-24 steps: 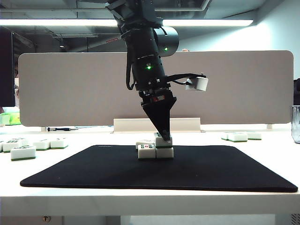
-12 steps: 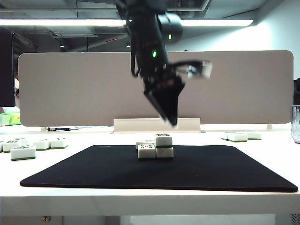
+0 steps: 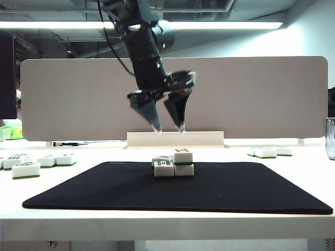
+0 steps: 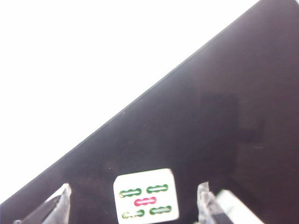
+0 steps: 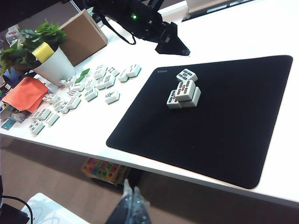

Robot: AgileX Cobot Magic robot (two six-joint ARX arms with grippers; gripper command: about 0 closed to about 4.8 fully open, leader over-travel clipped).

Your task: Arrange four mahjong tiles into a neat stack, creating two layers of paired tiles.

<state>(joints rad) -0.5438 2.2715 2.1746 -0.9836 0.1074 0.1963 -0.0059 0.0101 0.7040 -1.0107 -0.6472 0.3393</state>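
Note:
Three mahjong tiles form a partial stack (image 3: 179, 164) on the black mat (image 3: 235, 188): two side by side with one tile (image 3: 182, 156) on the right one. A fourth tile (image 5: 187, 75) lies flat on the mat just behind them. My left gripper (image 3: 168, 127) hangs open in the air above the tiles, holding nothing. In the left wrist view a face-up tile (image 4: 146, 202) shows far below between the spread fingertips (image 4: 63, 205). My right gripper (image 5: 132, 200) is shut and empty, off the table's near edge, well away from the stack (image 5: 183, 94).
Loose tiles lie off the mat at the left (image 3: 26, 168) and right (image 3: 267, 152) of the table. A plant pot (image 5: 51, 60), a cardboard box (image 5: 84, 35) and an orange cloth (image 5: 28, 93) sit beyond the left group. A grey-beige divider board (image 3: 251, 99) backs the table.
My left gripper let go of the top tile, opened wide, rose and swung left while its wrist rolled. The tile stays on the stack. The right arm has kept still.

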